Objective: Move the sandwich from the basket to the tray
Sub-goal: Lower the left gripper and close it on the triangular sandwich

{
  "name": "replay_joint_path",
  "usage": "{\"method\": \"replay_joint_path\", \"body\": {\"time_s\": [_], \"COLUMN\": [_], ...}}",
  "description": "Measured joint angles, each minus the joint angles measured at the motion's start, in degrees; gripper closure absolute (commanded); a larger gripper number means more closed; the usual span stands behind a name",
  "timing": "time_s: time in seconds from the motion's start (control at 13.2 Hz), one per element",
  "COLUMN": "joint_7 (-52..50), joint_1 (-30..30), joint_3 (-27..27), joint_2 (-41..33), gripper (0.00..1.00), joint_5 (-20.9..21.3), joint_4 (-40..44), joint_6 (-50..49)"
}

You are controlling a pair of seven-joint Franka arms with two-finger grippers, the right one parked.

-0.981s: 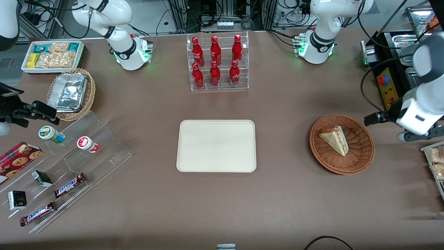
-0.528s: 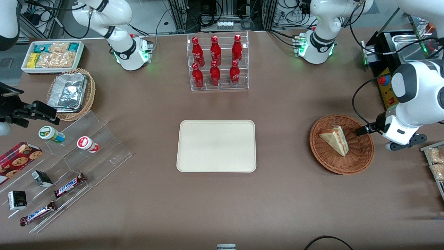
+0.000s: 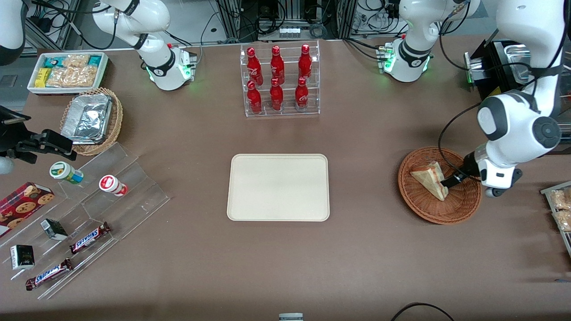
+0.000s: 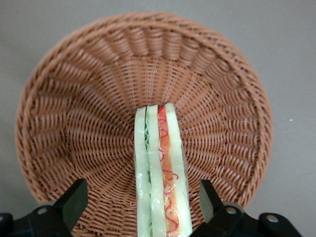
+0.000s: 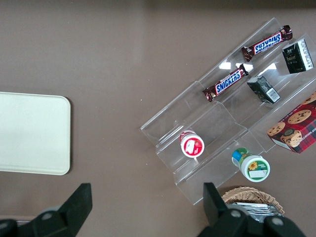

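The sandwich (image 3: 429,178), a pale bread wedge with red and green filling, lies in the reddish-brown wicker basket (image 3: 428,215) toward the working arm's end of the table. My left gripper (image 3: 448,182) is still above the basket, over the sandwich. In the left wrist view the gripper (image 4: 140,200) is open, with one black finger (image 4: 74,197) on each side of the sandwich (image 4: 160,168) and not touching it. The basket (image 4: 89,123) weave fills that view. The cream tray (image 3: 278,187) lies flat at mid-table with nothing on it.
A clear rack of red bottles (image 3: 279,80) stands farther from the front camera than the tray. A black control box (image 3: 497,107) and a packet of snacks (image 3: 560,207) sit near the basket. The acrylic snack stand (image 3: 89,223) and the foil-filled tan basket (image 3: 91,120) lie toward the parked arm's end.
The left arm has swung in from the table's end over the basket. Its gripper went from outside the rim to above the sandwich. The sandwich has not moved.
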Motion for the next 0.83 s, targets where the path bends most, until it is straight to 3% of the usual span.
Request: {"method": "replay_joint_path", "body": {"time_s": [0.38, 0.45, 0.53, 0.6, 0.83], "joint_7": [-9.05, -9.52, -9.6, -9.58, -8.69], "joint_1": [-3.68, -4.25, -4.44, -4.43, -4.42], "joint_3": [-0.49, -0.51, -0.5, -0.48, -0.39], "joint_2": [4.34, 4.97, 5.44, 5.67, 5.24], "gripper": [0.03, 0.16, 0.37, 0.51, 0.63], "joint_5": [-1.62, -1.62, -1.61, -1.61, -0.99], "joint_4": [-0.39, -0.48, -0.61, -0.67, -0.47], "joint_6": [2.15, 2.26, 2.35, 2.38, 1.05]}}
